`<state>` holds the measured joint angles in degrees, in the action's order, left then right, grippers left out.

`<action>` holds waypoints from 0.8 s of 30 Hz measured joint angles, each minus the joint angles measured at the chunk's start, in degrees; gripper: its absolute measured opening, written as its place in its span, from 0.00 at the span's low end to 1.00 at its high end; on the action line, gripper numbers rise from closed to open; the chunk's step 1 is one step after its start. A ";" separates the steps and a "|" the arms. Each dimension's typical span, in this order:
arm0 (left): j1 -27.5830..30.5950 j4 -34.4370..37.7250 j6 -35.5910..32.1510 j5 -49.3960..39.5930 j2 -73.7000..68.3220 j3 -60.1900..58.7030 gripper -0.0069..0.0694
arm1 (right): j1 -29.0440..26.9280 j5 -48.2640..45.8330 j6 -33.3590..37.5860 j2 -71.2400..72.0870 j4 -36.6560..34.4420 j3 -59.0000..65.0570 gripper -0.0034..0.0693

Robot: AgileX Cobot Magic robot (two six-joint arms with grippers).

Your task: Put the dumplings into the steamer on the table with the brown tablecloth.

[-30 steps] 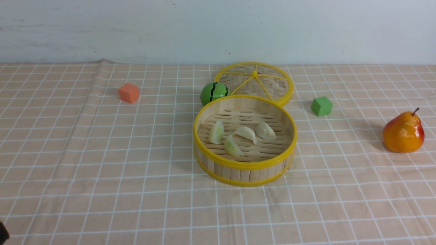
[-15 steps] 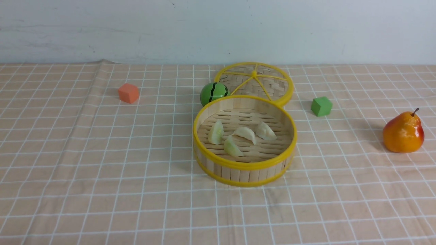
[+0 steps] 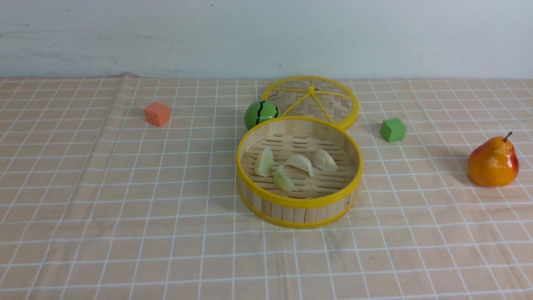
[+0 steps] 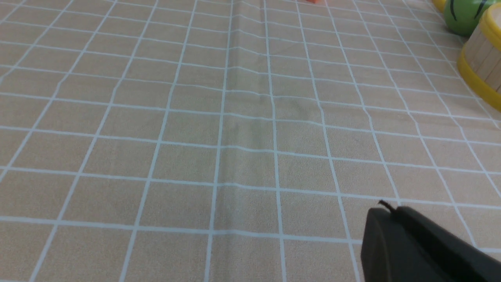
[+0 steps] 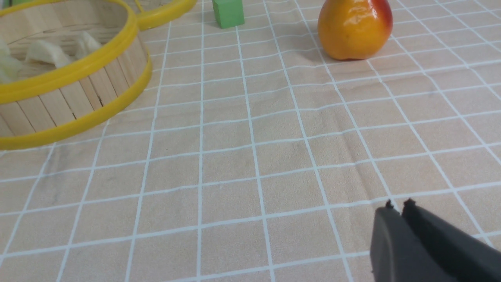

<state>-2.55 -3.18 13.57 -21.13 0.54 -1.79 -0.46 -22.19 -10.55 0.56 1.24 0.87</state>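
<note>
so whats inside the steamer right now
Four dumplings lie loose on the slatted floor of the steamer. Its near wall hides the front strip of the floor, so anything lying there cannot be seen.

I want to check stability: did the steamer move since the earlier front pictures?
No. The steamer sits at the same place, its far rim just in front of the lid and green ball.
</note>
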 joint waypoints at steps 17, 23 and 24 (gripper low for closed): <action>6.83 1.25 -0.02 0.22 0.00 0.00 0.07 | 0.00 0.00 0.10 0.00 -0.04 0.00 0.13; 7.83 1.25 -0.09 0.29 0.00 0.00 0.07 | 0.00 0.00 0.24 0.00 -0.04 0.00 0.13; 7.83 1.25 -0.14 0.29 0.00 0.00 0.07 | 0.00 0.00 0.24 0.00 -0.04 0.00 0.14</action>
<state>5.28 -1.93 13.43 -20.84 0.54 -1.79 -0.46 -22.19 -10.32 0.56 1.19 0.87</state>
